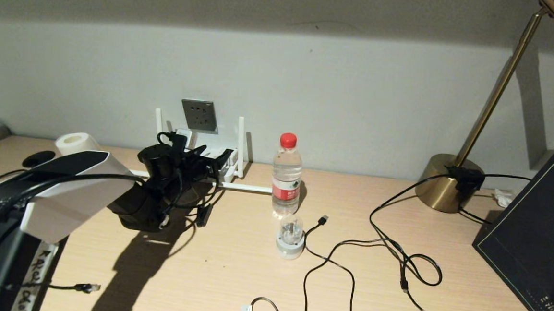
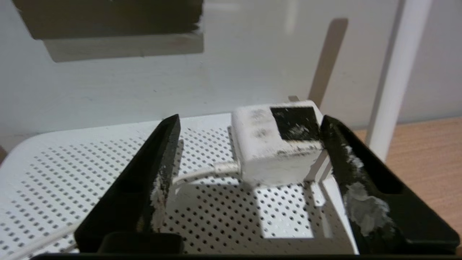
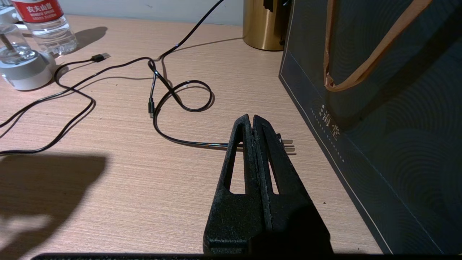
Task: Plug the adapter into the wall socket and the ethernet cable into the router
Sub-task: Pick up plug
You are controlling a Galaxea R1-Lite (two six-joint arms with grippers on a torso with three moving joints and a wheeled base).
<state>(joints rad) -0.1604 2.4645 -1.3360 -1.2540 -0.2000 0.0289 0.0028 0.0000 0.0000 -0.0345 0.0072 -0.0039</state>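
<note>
White and perforated, the router (image 2: 90,173) lies flat on the wooden desk (image 1: 231,268) against the wall, its slim antennas standing up at the back. On its top sits the adapter (image 2: 278,144), a small white block with a dark face, its thin white cord trailing back across the holes. The left gripper (image 2: 249,133) hovers over the router with its jaws spread wide, one finger on each side of the adapter; the far finger looks just beside the block or touching it, the near one stands well apart. On the wall above the router is the grey wall socket (image 1: 199,115), with nothing plugged in. The ethernet cable (image 1: 87,287) shows its clear-tipped plug on the desk near the front edge, beside the left arm. The right gripper (image 3: 252,121) hangs low over the desk by a dark paper bag (image 3: 389,119), its jaws pressed together and holding nothing, well short of a black mains plug (image 3: 287,144).
</note>
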